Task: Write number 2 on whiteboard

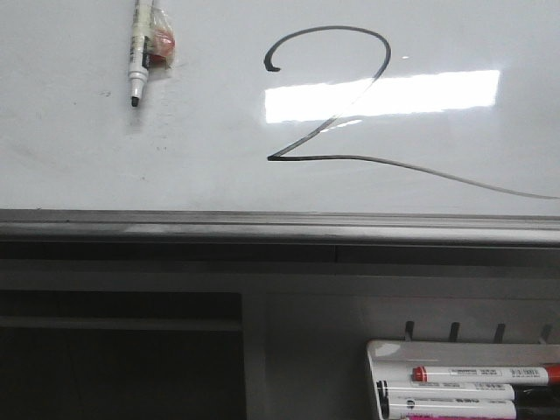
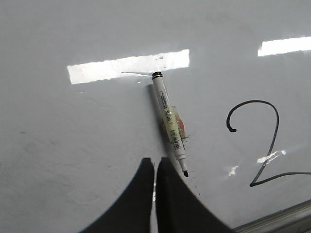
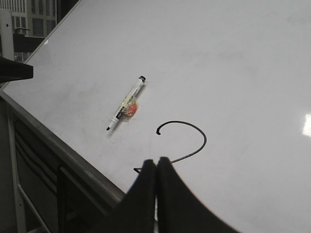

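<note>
A black hand-drawn number 2 (image 1: 337, 96) with a curled top and a long wavy tail is on the glossy whiteboard (image 1: 87, 157). It also shows in the left wrist view (image 2: 265, 141) and the right wrist view (image 3: 187, 141). An uncapped black marker (image 1: 140, 52) with yellowish tape and a red lump on its barrel lies on the board, left of the numeral. In the left wrist view my left gripper (image 2: 155, 162) is shut and empty, its tips just short of the marker (image 2: 170, 124). My right gripper (image 3: 156, 162) is shut and empty above the numeral's lower left corner. Neither gripper shows in the front view.
The board's grey metal lower frame edge (image 1: 280, 227) runs across the front view. Below it at the right, a small white marker tray (image 1: 376, 354) holds several markers, one with a red cap (image 1: 486, 374). A dark recess (image 1: 122, 350) lies under the board at the left.
</note>
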You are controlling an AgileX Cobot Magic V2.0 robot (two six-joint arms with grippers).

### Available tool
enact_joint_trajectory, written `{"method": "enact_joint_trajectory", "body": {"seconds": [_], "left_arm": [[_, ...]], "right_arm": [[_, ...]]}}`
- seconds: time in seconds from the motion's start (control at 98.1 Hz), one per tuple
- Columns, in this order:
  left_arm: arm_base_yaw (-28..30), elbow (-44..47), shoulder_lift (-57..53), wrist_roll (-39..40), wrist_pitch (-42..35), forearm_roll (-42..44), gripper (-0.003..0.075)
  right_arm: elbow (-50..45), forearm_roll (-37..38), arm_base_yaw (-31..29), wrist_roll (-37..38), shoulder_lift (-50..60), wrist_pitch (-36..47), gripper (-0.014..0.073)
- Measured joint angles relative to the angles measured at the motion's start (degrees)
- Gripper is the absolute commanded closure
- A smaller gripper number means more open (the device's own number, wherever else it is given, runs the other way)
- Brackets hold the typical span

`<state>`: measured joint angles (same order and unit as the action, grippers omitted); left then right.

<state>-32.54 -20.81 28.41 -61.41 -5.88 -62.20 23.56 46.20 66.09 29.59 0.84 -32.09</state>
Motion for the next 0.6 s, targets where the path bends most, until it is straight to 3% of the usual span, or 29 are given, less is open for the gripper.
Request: {"method": "enact_joint_trajectory", "body": {"seconds": [0.347, 0.499, 0.601], "left_arm": [[-5.8, 1.05, -0.43, 0.0, -1.36, 0.61, 0.0741], [-5.77, 5.22, -4.74, 1.38, -1.47, 11.51, 0.0741], [-3.47, 9.76, -10.59, 9.41, -3.18, 19.3, 0.0741]], "right_arm": [[0.0, -0.09, 0.0, 0.0, 0.0, 0.09, 0.0666], [0.0, -0.09, 0.0, 0.0, 0.0, 0.09, 0.0666], [0.0, -0.09, 0.0, 0.0, 0.0, 0.09, 0.0666]]}}
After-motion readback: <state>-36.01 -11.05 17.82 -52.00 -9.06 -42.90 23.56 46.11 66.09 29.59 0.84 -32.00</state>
